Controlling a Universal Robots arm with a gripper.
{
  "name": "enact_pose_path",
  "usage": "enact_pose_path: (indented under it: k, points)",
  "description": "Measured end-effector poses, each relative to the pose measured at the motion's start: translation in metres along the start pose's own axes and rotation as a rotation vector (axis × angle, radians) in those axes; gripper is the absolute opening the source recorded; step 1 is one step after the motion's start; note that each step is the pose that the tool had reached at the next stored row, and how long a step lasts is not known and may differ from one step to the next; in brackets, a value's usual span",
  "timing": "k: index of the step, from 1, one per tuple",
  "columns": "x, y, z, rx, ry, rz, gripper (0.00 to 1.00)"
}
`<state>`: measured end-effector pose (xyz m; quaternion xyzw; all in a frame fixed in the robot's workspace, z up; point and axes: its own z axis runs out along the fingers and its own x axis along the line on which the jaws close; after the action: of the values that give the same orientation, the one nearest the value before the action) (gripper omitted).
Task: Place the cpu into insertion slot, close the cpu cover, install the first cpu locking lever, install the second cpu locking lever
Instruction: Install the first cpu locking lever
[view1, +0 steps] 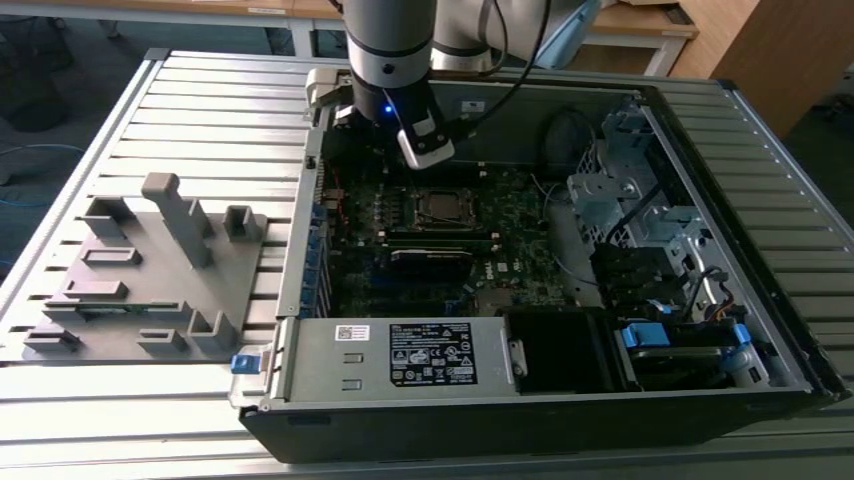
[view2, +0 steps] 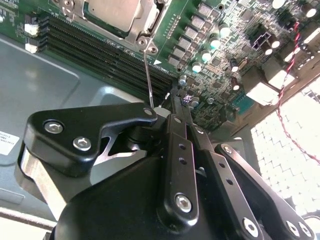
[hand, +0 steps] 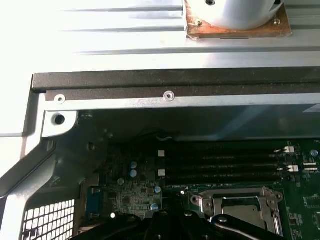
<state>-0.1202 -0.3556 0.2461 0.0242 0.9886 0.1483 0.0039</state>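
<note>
The cpu (view2: 112, 12) lies in the insertion slot (view1: 441, 207) on the green motherboard, its dull silver top showing. The cpu cover (view2: 147, 22), a silver frame, lies down over its edges; in the first wrist view the cover (hand: 202, 202) frames the chip (hand: 240, 207). A thin wire locking lever (view2: 148, 75) rises from the socket's corner up to the tip of my gripper (view2: 172, 97). The black fingers are shut together, with the lever's end right beside them. The lever is not pinched. In the exterior view the gripper (view1: 427, 152) hangs just behind the socket.
Black memory slots (view2: 100, 45) run beside the socket. The case's metal wall (hand: 170, 97) is close behind. A drive cage (view1: 627, 200) with cables fills the exterior view's right, a power supply (view1: 400, 355) the front. A grey fixture tray (view1: 147, 270) lies outside the case.
</note>
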Motion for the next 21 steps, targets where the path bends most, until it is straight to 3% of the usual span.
enact_pose_path:
  k: [2,4,5,11,21]
  points:
    - [0.0000,-0.0005,0.0000,-0.0154,0.0006,0.000,0.11]
    - [0.0000,-0.0010,0.0000,-0.0385,0.0024,0.001,0.11]
    - [0.0000,-0.0011,0.0000,-0.0428,0.0026,0.001,0.11]
    - [-0.0023,-0.0010,0.0001,-0.0429,0.0026,0.001,0.11]
    - [-0.0243,0.0005,0.0011,-0.0429,0.0026,0.001,0.11]
